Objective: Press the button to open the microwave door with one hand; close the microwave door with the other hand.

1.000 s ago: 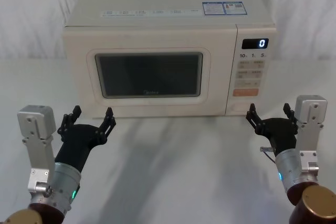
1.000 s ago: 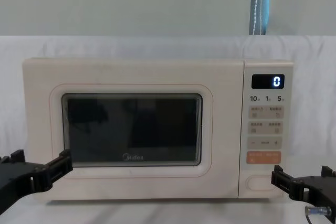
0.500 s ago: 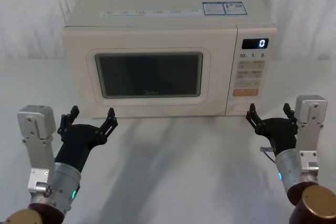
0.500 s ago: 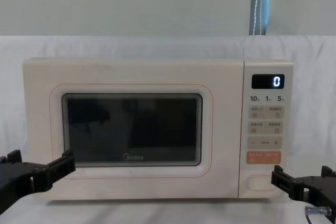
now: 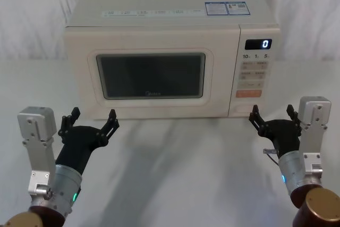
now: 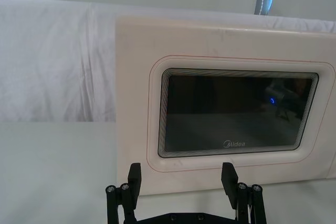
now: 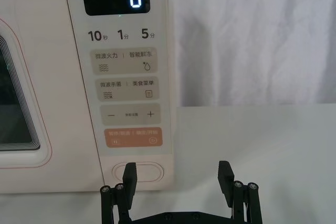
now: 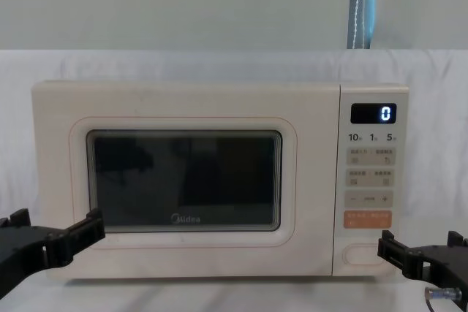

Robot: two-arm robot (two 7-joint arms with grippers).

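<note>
Microwave (image 5: 170, 41) centred in the upper half of the head view, front panel facing forward, set on a white-draped table (image 5: 180, 168). Microwave door (image 5: 151, 75) shut flush against the body, so opening not yet begun, by the look of it.

Right gripper (image 5: 272, 116) low at the right of the head view, fingers spread wide and empty, parked just short of the control strip. In the right wrist view, one fingertip nearly level with the button (image 7: 138, 172) at lower centre, the rest of the claw offset to the side. Probably staged so a short forward push lands one finger on that key; some sideways correction likely needed first.

Left gripper (image 5: 91, 115) low at the left of the head view, likewise spread and holding nothing, fronting the door's lower edge. A sensible waiting spot, judged from the task: ready to shove the panel shut once swung out, though possibly in the swing path if hinged on this side.

Button: wide cream rounded oblong, plain, lowest on the panel, just under the orange key (image 7: 133, 137). Door: cream, raised rounded frame around a dark glass window, small "Midea" mark low on the glass. Display (image 8: 374, 113) at upper right of the chest view, showing a blue "0".
</note>
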